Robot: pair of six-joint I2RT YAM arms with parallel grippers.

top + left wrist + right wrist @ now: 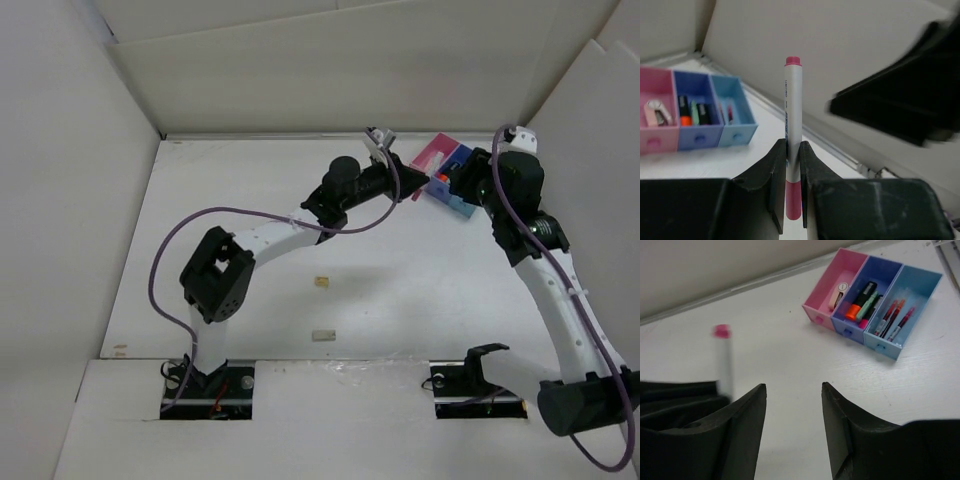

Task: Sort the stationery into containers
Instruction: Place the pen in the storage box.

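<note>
From the top view, the smooth white table (400, 290) sits inside plain white board walls (330, 70). Two small pale eraser blocks (322, 282) lie loose on it near the middle, well apart from the plastic tray (438, 152) of joined square bins at the far right. The left gripper (392, 170) reaches up just beside the tray. The right gripper (458, 180) hangs over the tray's right side and hides part of it.

In the left wrist view, the black, matte left gripper (793, 150) is clamped narrowly on a slim pen (793, 110). It has a glossy white barrel and pink ends, and stands upright between the fingers. The tray (736, 135) lies to the left, apart from the jaws: pink, dark blue and light blue bins. A blurred black arm (900, 110) fills the right side.

In the right wrist view, the right gripper (793, 395) has its jaws wide with nothing between them. Ahead lies the tray (882, 346), with short markers (860, 302) in the dark blue bin and thin red pens (895, 317) in the light blue one. The pen (723, 365), blurred, rises at left above the left gripper (675, 395).
</note>
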